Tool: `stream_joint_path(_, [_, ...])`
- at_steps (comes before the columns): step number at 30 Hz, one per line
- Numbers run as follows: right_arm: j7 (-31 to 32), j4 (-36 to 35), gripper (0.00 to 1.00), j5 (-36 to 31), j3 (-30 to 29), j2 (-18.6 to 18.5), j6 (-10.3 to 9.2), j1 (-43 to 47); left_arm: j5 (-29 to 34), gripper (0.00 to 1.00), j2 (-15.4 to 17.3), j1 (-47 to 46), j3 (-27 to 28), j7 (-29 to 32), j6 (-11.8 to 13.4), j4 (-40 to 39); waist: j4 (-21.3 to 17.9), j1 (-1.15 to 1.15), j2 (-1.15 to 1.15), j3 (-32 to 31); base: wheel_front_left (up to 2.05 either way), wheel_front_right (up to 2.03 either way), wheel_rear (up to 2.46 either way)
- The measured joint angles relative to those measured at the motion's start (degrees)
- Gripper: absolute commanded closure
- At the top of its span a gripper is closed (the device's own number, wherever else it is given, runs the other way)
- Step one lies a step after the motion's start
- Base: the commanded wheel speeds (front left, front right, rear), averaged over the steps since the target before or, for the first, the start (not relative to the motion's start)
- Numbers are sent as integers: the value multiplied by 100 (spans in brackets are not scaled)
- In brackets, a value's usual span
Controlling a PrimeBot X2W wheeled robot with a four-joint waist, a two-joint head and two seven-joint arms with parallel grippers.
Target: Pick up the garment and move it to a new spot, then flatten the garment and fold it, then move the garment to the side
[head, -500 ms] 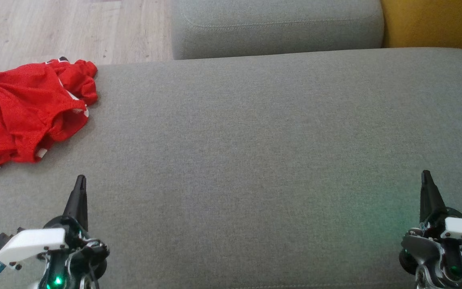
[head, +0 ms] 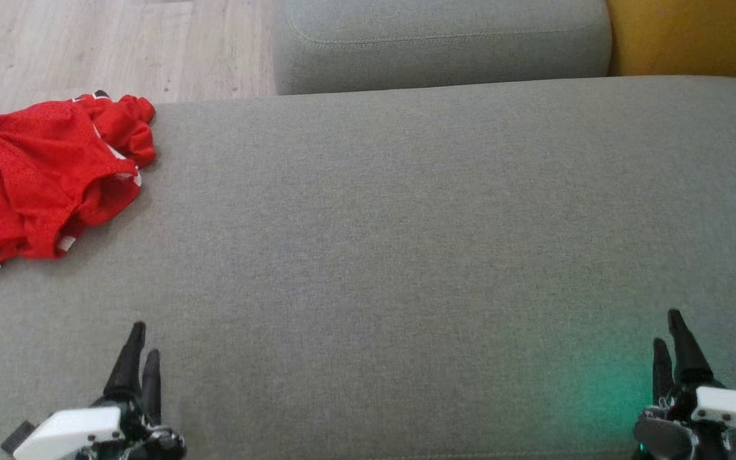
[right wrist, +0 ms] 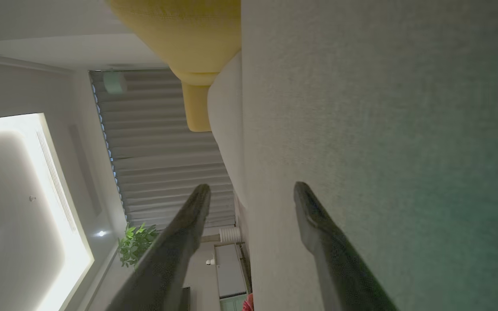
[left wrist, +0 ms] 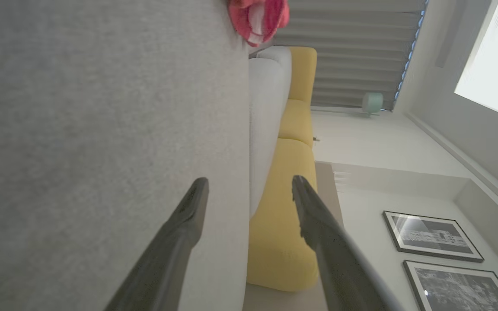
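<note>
The red garment lies crumpled at the far left of the grey cushion, its left part reaching the cushion's edge. My left gripper hovers low at the near left, well short of the garment, open and empty. My right gripper is at the near right, far from the garment, also open with nothing in it. In the left wrist view the fingers stand apart above the cushion, and the garment shows at the top. In the right wrist view the gripper is spread over bare grey fabric.
A second grey cushion butts against the far edge. A yellow cushion sits at the far right. Wooden floor lies beyond the far left corner, just behind the garment.
Both grippers have drawn back toward the near edge and opened so both fingers of each show. The garment has not moved.
</note>
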Motion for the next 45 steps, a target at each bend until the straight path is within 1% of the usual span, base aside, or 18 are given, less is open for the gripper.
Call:
stream_joint_path(11, [-157, -63, 0, -140, 119, 0, 0, 34, 89, 0, -2, 34, -163, -185, 2, -144, 1, 0, 0, -2, 0, 0, 0])
stream_joint_path(14, [-219, -123, 0, -287, 123, 0, 0, 34, 189, 0, -2, 34, -181, -205, 1, -215, 1, 0, 0, -2, 0, 0, 0])
stream_joint_path(18, [-287, -236, 0, -651, 135, 0, 0, 34, 360, 0, -1, 34, -203, -290, 1, -298, 1, 0, 0, -2, 0, 0, 0])
stream_joint_path(25, [-403, -428, 0, -1254, 177, 0, 0, 35, 875, 0, 0, 34, -307, -413, 42, -493, 4, 0, 0, 1, 0, 0, 0])
stream_joint_path(35, [-564, -670, 0, -2212, 347, 0, 0, 36, 1700, 0, 3, 35, -508, -556, 235, -806, 15, 0, 0, 6, 0, 0, 0])
stream_joint_path(45, [-717, -720, 0, -3136, 537, -1, 0, 41, 2679, 0, 7, 37, -710, -717, 390, -999, 25, 0, 0, 7, 0, 0, 0])
